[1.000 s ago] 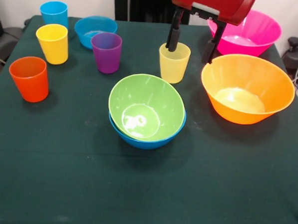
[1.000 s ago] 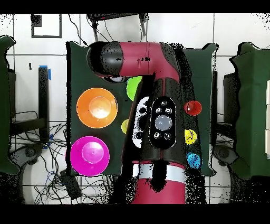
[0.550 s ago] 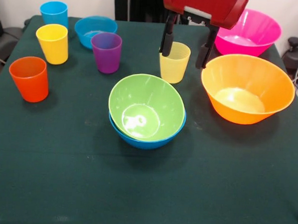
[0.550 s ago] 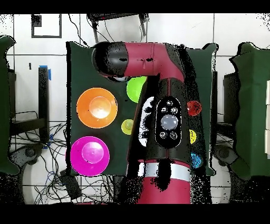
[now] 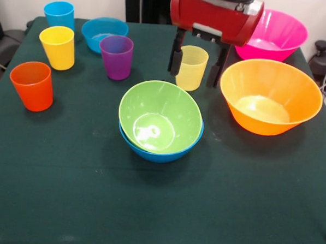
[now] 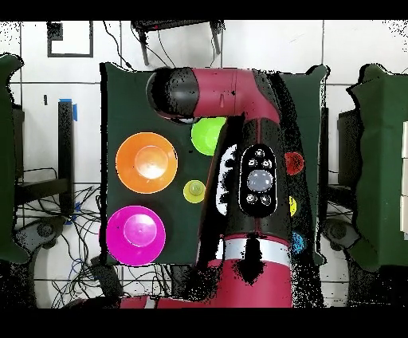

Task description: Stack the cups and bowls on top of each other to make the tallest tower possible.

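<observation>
While high in front of pale yellow-green cup (image 5: 191,67) on worktop (image 5: 158,209), hand (image 5: 192,65) spread, rim untouched. Cup upright between purple cup (image 5: 116,56) and orange-yellow bowl (image 5: 270,97). Green bowl (image 5: 160,117) nested in blue bowl (image 5: 161,153) just in front. Judged: approach step; next, lower, close and lift.

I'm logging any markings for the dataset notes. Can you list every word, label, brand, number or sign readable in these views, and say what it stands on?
No readable text in either view.
The round buttons on the arm's control panel may carry symbols; they are too small to read.
The cups and bowls, such as the pale yellow-green cup behind the gripper and the large orange-yellow bowl, show no print.
</observation>
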Motion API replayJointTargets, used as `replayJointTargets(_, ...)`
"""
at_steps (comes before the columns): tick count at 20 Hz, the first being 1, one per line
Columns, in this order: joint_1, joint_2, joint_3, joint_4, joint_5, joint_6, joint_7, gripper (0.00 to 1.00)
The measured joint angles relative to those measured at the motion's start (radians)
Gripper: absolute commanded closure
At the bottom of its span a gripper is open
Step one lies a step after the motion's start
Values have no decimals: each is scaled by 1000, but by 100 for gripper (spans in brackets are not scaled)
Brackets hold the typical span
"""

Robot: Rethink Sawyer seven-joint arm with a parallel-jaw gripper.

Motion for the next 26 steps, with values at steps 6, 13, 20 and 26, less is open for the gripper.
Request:
replayJointTargets(6, -8, 23, 3, 0, -10, -10, 0, 0)
replayJointTargets(13, -6, 42, 1, 0, -12, -14, 0, 0)
replayJointTargets(20, 44, 59, -17, 0, -12, -14, 0, 0)
replayJointTargets(26, 112, 60, -25, 0, -12, -14, 0, 0)
